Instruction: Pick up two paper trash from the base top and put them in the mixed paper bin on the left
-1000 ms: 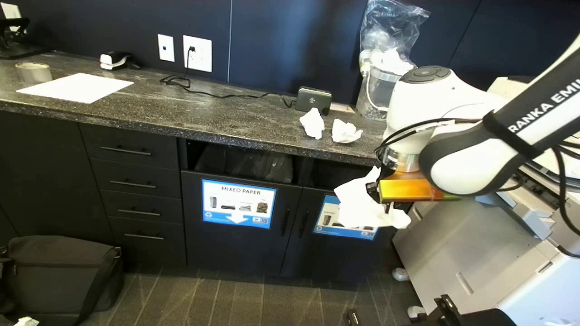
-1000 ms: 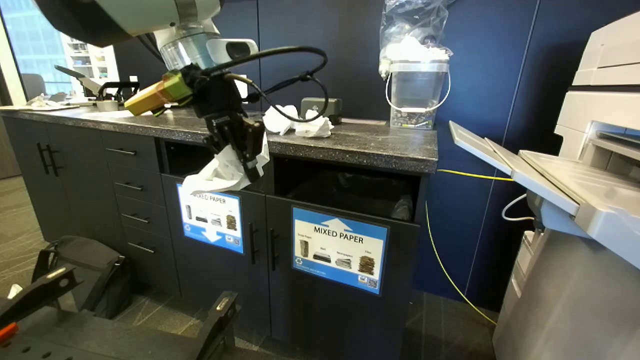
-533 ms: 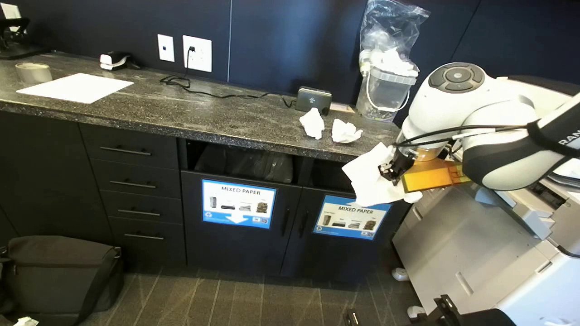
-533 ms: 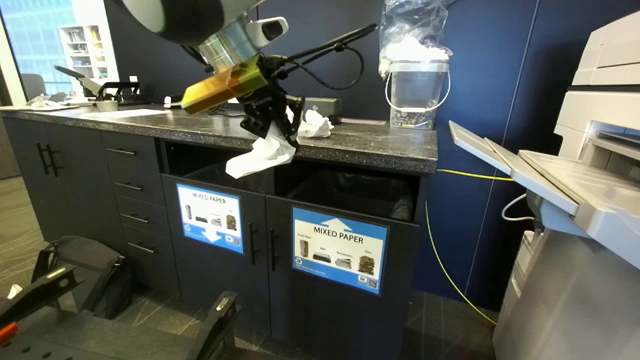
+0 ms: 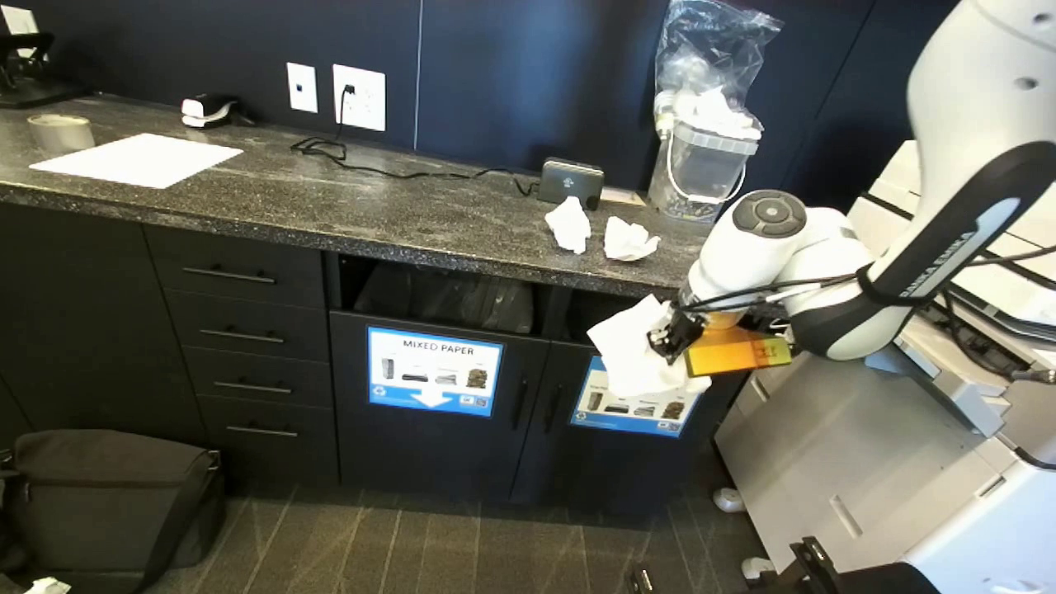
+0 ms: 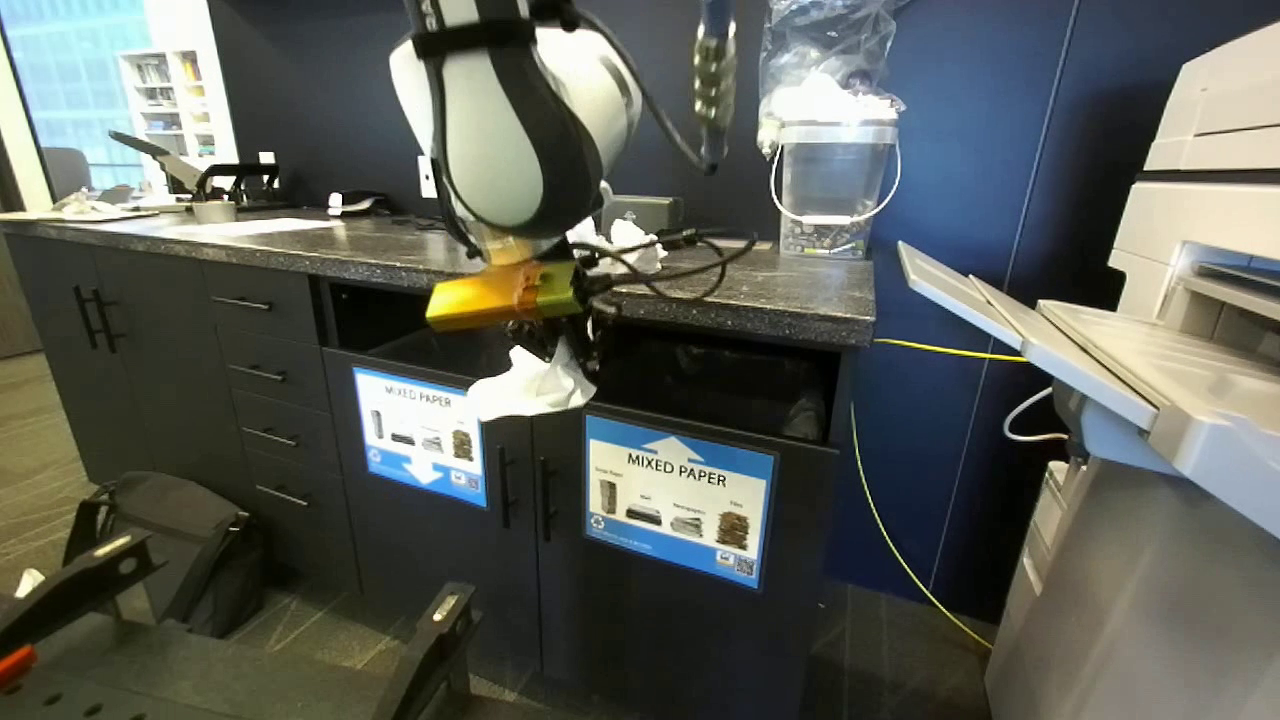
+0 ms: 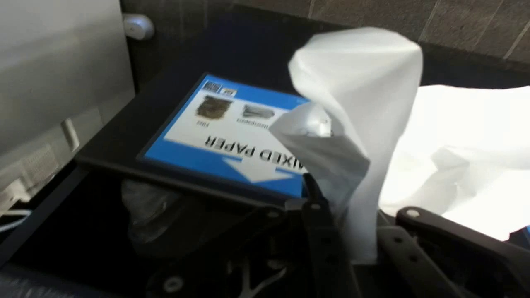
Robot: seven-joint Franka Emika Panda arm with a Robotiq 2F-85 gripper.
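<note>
Exterior views: the tool [image 5: 662, 340] (pinching paper [image 6: 535, 388]) has just moved lower.

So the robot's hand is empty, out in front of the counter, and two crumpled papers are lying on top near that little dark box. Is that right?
Not quite: the hand isn't empty; it is closed on a creased piece of white paper, as the wrist view shows. The rest is right.

Dark blue panelled wall [image 5: 528, 74]; bright window [image 6: 70, 90] beside white bookshelf [image 6: 168, 106]; dark, pale-striped carpet [image 5: 445, 544].
</note>
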